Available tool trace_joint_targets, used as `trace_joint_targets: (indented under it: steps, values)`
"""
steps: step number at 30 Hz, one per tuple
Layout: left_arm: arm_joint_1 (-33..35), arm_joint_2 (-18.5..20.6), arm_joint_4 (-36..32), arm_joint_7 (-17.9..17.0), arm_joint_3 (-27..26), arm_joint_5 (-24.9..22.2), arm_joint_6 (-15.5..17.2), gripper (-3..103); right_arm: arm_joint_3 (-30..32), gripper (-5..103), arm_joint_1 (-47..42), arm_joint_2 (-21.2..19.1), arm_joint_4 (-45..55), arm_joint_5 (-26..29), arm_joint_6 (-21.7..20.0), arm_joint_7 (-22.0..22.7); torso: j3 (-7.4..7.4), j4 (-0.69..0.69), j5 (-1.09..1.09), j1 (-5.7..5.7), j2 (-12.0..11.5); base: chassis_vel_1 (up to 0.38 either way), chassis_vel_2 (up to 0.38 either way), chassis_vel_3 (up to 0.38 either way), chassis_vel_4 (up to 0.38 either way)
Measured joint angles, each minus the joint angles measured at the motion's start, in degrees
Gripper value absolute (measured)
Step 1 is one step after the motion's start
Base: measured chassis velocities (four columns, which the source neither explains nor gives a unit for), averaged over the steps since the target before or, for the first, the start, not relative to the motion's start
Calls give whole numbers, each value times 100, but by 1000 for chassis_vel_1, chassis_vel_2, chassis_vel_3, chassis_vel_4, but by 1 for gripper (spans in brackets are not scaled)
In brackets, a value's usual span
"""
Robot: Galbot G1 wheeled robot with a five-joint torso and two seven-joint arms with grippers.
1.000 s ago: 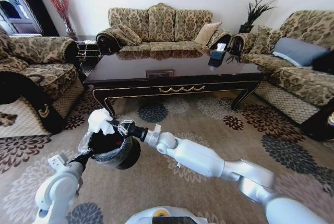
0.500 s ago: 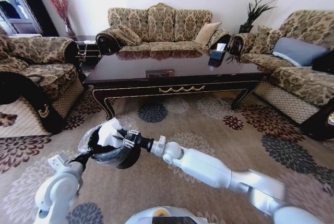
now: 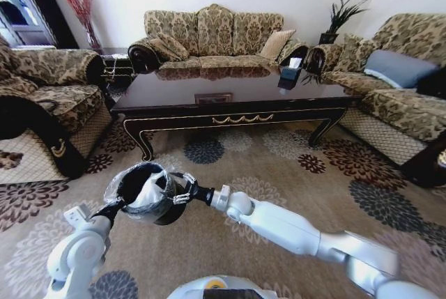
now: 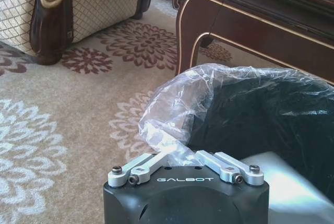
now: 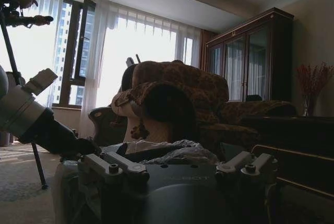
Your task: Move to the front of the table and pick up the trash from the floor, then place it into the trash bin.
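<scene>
- I see patterned sofas (image 3: 212,34) ringing the dark coffee table (image 3: 230,100) on the flower-medallion carpet (image 3: 293,166).
- My left gripper (image 4: 183,157), marked "GALBOT", is clamped on the rim of the black trash bin (image 3: 148,201), holding it above the carpet.
- My right gripper (image 3: 167,189) sits over the bin's mouth; it is open.
- The white tissue (image 3: 149,189) lies inside the bin.

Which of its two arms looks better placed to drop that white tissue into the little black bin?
The right, most likely. The right gripper sits at the rim of the trash bin, with the white tissue already over the opening. The left gripper is clamped on the bin's plastic-lined rim, holding it up.
</scene>
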Motion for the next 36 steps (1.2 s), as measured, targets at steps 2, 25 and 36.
trace_joint_targets:
  steps: [2,25,36]
  values:
    - [4,-5,6,36,1,37,-12,3,193,100,-60,-55,-17,240,-105,113,0,1,0,0,0,0,0,0,0]
    - [89,145,-519,-39,-408,-272,3,3,1259,100,-1075,-272,-582,2246,-3132,4999,0,1,-1,0,0,0,0,0,0]
    - [194,134,-651,-49,-417,-249,3,3,1516,100,-1747,-25,-1358,2522,-3601,5408,0,-1,0,0,0,0,0,0,0]
